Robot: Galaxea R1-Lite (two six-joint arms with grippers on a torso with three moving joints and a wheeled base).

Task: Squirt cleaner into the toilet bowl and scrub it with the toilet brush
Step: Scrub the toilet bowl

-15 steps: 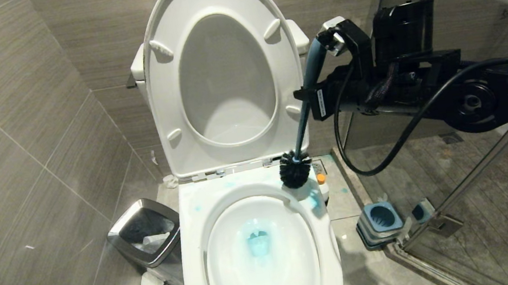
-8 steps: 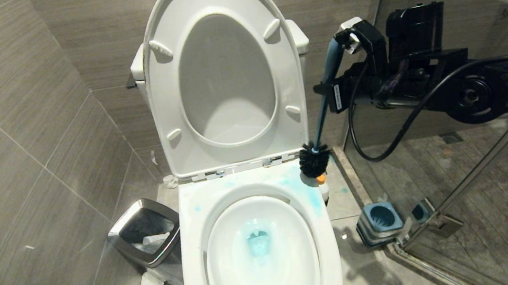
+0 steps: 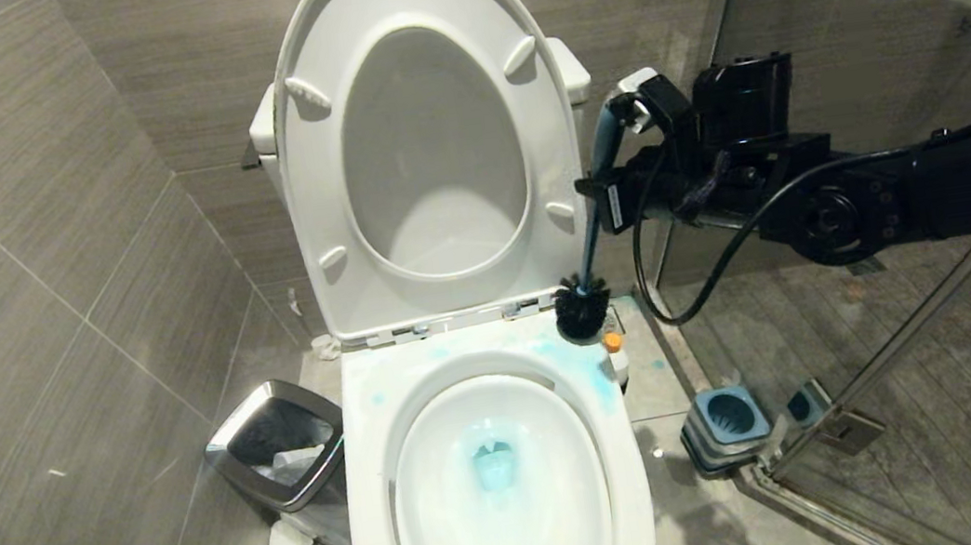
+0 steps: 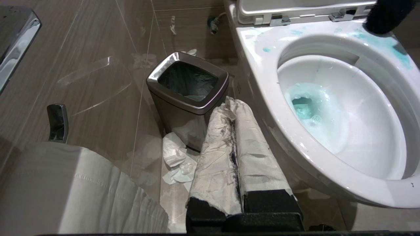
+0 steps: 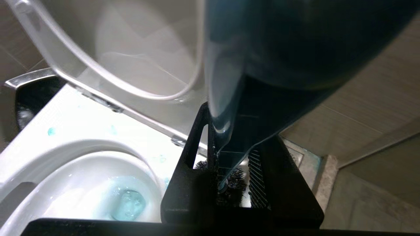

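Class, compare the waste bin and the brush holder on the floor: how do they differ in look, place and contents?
The waste bin is shiny silver metal; the brush holder is blue-grey. The waste bin stands to the left of the toilet bowl, the brush holder to its right, by the glass partition. The waste bin holds a liner with rubbish; the brush holder holds no brush. Both are squarish, open-topped and upright.

Even overhead light; glare on toilet bowl (image 3: 500, 486); near handle blurred.

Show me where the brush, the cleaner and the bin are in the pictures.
brush (image 3: 583, 309): head view, on the black bristle head.
cleaner (image 3: 613, 342): head view, on the orange cap.
bin (image 4: 187, 78): left wrist view, on the black liner inside.
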